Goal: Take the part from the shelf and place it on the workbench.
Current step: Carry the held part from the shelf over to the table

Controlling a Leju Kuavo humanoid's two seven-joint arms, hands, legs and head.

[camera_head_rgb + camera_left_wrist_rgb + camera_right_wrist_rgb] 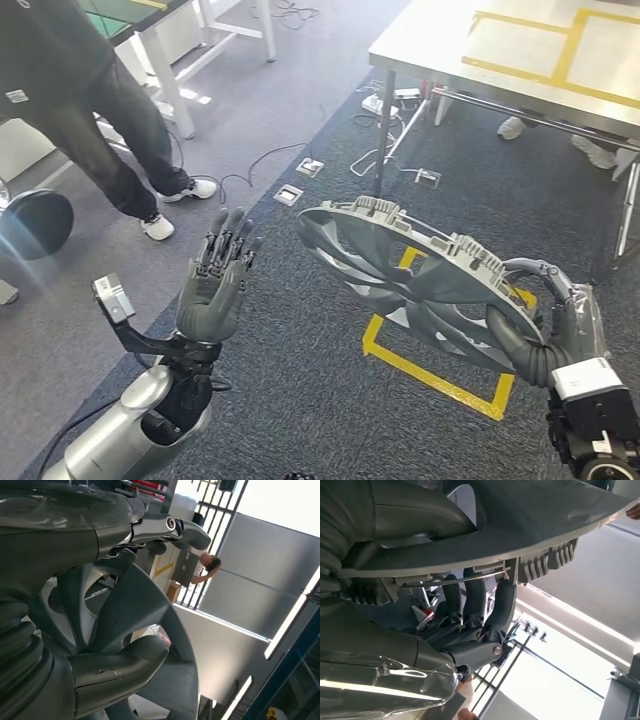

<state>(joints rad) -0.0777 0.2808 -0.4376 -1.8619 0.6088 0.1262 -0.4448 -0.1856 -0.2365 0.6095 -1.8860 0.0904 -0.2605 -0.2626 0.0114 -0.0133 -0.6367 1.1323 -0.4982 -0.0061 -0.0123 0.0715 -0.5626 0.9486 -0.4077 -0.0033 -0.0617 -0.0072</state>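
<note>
Gripping the part (411,285) by its near rim, the right robot hand (528,335) holds it tilted up on edge, short of the table (453,50); left robot hand (215,285) empty, fingers spread.

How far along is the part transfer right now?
Done: the fan-shaped part is off the shelf. In hand: the right hand grips its rim and carries it above the carpet; the left hand is open, holding nothing. Left: reach the workbench ahead and set the part down.
</note>
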